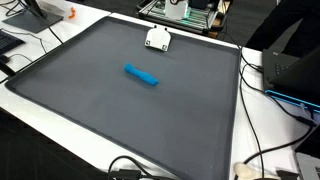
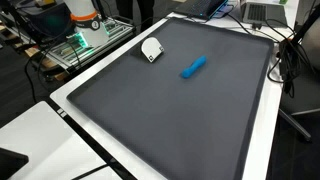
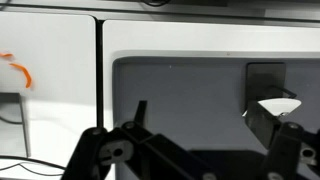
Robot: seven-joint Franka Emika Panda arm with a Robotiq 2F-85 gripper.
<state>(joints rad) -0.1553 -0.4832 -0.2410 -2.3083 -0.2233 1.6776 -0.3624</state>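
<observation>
Claw: in the wrist view your gripper (image 3: pixel 198 115) is spread wide, with one finger at each side of the lower frame. There is nothing between them, only bare mat.
Nearest thing: a small white object (image 3: pixel 276 104) lies just beyond the finger on the picture's right, apart from it. In both exterior views (image 1: pixel 158 39) (image 2: pixel 151 49) it sits on the mat close to one edge.
Dark patch: a square dark patch shows right behind the white object in the wrist view. You cannot tell whether it is shadow or a part of the object.
Handling (judgement): the object looks like a hard plastic shell, so it is probably light, stiff and smooth. It may skate on the mat if you nudge it. It does not look fragile.
Where to hold: take it across its narrower width, low on the body. Its exact shape is too small to read, so check before you close.
Arm pose: part of the arm appears beyond the mat in both exterior views. The wrist camera looks almost straight down on the mat and its border, so the wrist is probably raised and hardly tilted. The joints cannot be told.
Mid-mat: a blue cylinder (image 1: pixel 141 76) (image 2: pixel 193 67) lies flat, well apart from the white object.
Surface: a dark grey mat (image 1: pixel 90 115) covers a white table (image 1: pixel 262 125).
Beyond: an orange item (image 3: pixel 22 70) lies off the mat.
</observation>
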